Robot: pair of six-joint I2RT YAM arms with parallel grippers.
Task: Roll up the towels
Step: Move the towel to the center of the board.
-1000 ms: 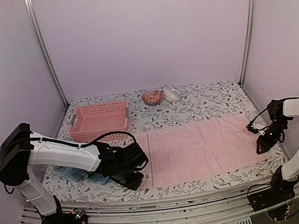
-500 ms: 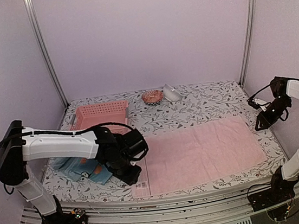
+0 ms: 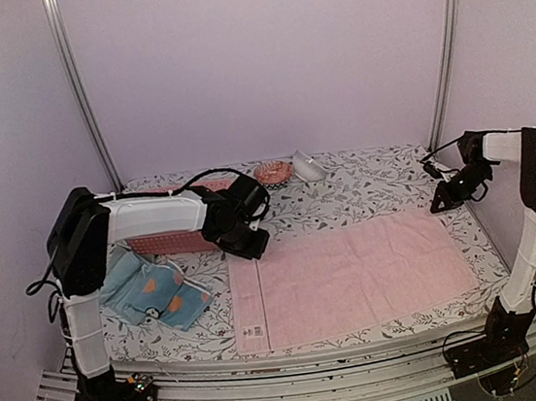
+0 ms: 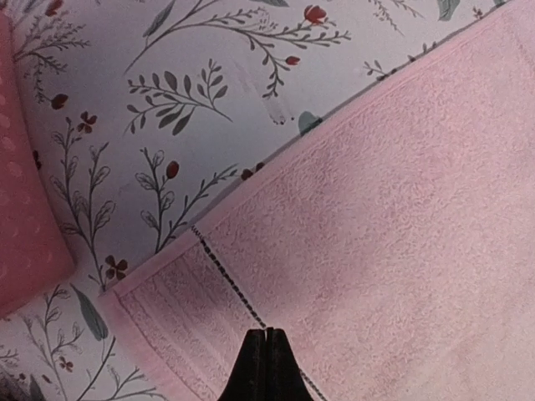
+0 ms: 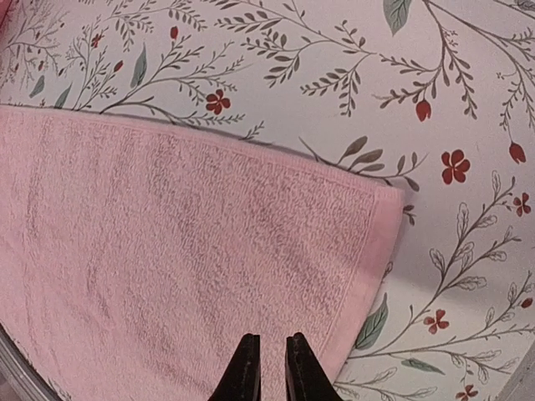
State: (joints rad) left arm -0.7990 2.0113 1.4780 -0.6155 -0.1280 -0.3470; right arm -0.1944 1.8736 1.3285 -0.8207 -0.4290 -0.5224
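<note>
Pink towel [image 3: 356,278]; left pincer [image 4: 265,368] closed over far-left corner, right pincer [image 5: 269,368] ajar over far-right.

The top external camera sits high at the near side, looking forward and down across the table [image 3: 373,183] (the widest view). Both wrist cameras look nearly straight down from close by: left onto the far-left corner of the pink towel [image 4: 401,234], right onto its far-right corner; the top view shows both.

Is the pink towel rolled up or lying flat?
Flat. The pink towel is spread open on the flowery table, its straight edges and corners showing, with no rolled part.
</note>
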